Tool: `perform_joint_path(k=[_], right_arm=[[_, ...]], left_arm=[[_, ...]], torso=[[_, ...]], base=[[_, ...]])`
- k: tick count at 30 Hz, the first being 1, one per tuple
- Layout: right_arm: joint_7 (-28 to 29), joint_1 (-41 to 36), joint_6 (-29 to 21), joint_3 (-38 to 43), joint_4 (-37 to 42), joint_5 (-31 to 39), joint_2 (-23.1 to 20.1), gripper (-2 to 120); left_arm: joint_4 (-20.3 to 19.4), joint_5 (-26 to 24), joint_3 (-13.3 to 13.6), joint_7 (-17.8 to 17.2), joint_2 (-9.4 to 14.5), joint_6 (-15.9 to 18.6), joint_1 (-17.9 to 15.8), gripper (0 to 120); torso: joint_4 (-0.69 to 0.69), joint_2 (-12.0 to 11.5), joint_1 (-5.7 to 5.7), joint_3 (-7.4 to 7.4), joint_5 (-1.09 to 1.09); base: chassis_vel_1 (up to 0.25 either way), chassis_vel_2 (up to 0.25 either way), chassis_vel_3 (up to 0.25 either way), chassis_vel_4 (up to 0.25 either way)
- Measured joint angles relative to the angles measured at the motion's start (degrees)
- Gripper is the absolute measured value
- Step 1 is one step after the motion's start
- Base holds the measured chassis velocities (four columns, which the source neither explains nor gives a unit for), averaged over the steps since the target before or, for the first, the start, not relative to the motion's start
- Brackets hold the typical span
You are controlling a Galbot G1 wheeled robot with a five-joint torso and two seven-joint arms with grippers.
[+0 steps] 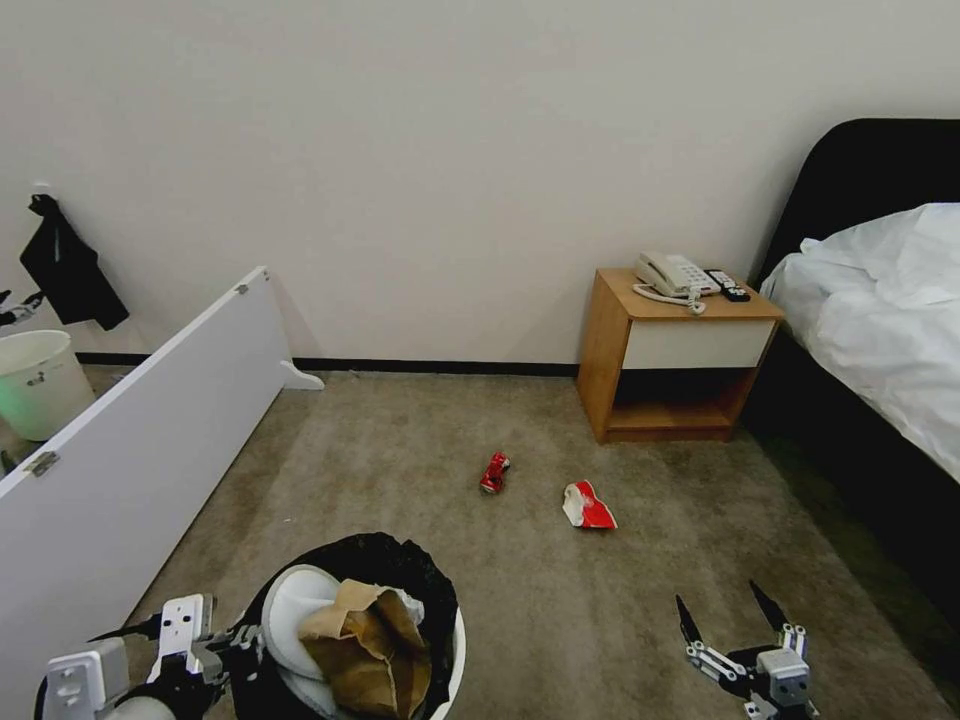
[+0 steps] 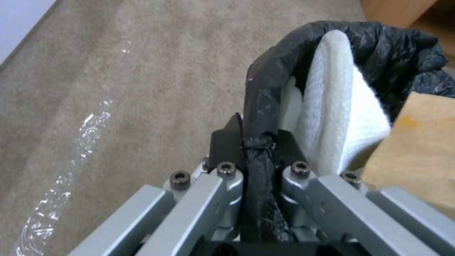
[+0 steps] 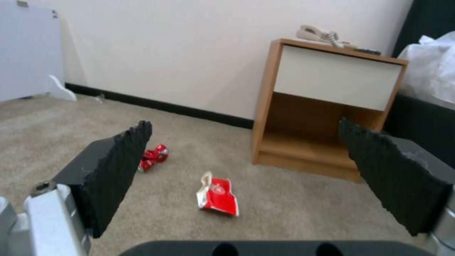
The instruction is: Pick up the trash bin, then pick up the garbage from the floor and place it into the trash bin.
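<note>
Meanwhile, left tool (image 2: 256, 140) pinches trash bin's (image 1: 452, 660) crinkly black liner (image 2: 265, 92).

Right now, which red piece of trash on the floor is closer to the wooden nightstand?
The flat red-and-white wrapper; the crushed red can lies farther left.

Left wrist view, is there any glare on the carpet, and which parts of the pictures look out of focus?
Left wrist view: a shiny streak on the floor glints white; the left gripper, clamped on the trash bin rim, looks soft up close. Right wrist view: the right gripper fingers blur, while the red can and wrapper stay fairly clear. Head view: even light, slight bending at the edges.
</note>
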Motion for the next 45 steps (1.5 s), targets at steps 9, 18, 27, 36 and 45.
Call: perform_joint_path(k=[9,18,27,36,45], right_arm=[[-0.30,-0.03,0.29,0.07,-0.03,0.00,-0.17,100],[-0.48,-0.11,0.46,0.09,0.13,-0.02,-0.37,100],[-0.62,-0.19,0.46,0.02,0.21,-0.02,-0.54,100],[-0.68,-0.16,0.46,0.02,0.20,-0.01,-0.77,100],[-0.85,-0.20,0.46,-0.05,0.19,0.01,-0.91,100]], left_arm=[[0.00,-0.02,0.05,0.00,0.01,0.00,-0.27,4],[0.00,-0.12,0.10,-0.01,0.13,0.00,-0.48,4],[0.00,-0.16,0.10,-0.06,0.23,0.00,-0.70,4],[0.00,-0.20,0.10,-0.13,0.27,0.00,-1.14,4],[0.00,-0.26,0.10,-0.16,0.31,0.00,-1.33,4]], torso=[[0.00,0.00,0.00,-0.01,-0.01],[0.00,0.00,0.00,0.00,0.00],[-0.01,0.00,0.00,-0.01,-0.01],[0.00,0.00,0.00,-0.01,0.00],[0.00,0.00,0.00,-0.01,0.01]], base=[[-0.091,0.089,0.089,-0.096],[-0.123,0.125,0.132,-0.118],[-0.116,0.120,0.117,-0.125],[-0.133,0.134,0.131,-0.132],[-0.138,0.151,0.140,-0.154]])
